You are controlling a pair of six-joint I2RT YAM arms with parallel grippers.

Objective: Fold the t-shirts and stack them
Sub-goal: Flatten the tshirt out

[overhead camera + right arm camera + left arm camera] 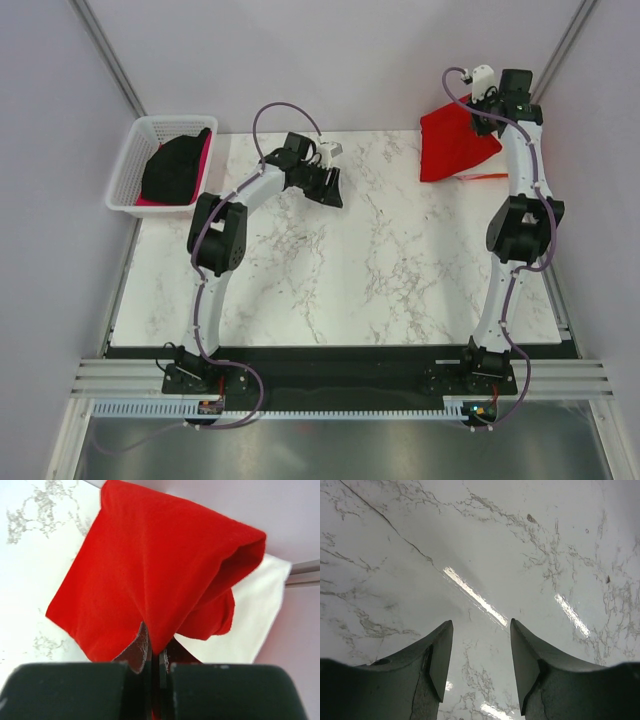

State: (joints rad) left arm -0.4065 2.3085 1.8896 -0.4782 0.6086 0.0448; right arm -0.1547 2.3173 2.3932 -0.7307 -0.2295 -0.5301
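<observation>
Right side first: the right jaws are pressing together on a bunched fold of the red t-shirt [150, 565], pinching it and holding it up over the far right corner of the desk [380, 270]. The shirt is hanging in a loose, doubled drape. A white t-shirt [255, 615] is lying beneath it at that corner, though I can't tell whether the two are touching. In the top view a sliver of orange cloth [487, 176] is peeking out at the desk's right edge.

Over on the left, the left jaws are standing spread and gripping nothing, hovering above bare marble toward the far edge, left of centre. The basket [125, 175] is sitting at the far left corner, with a black t-shirt [175, 170] heaped in it and a magenta t-shirt [203, 152] showing underneath.

As for handling, this red one is looking light, limp and forgiving, not fragile. Hanging from a single pinch it is bunching and likely to swing. To my eye it is asking for a second hold, with each pair of jaws taking a hem or shoulder corner so the cloth spreads flat for folding.
</observation>
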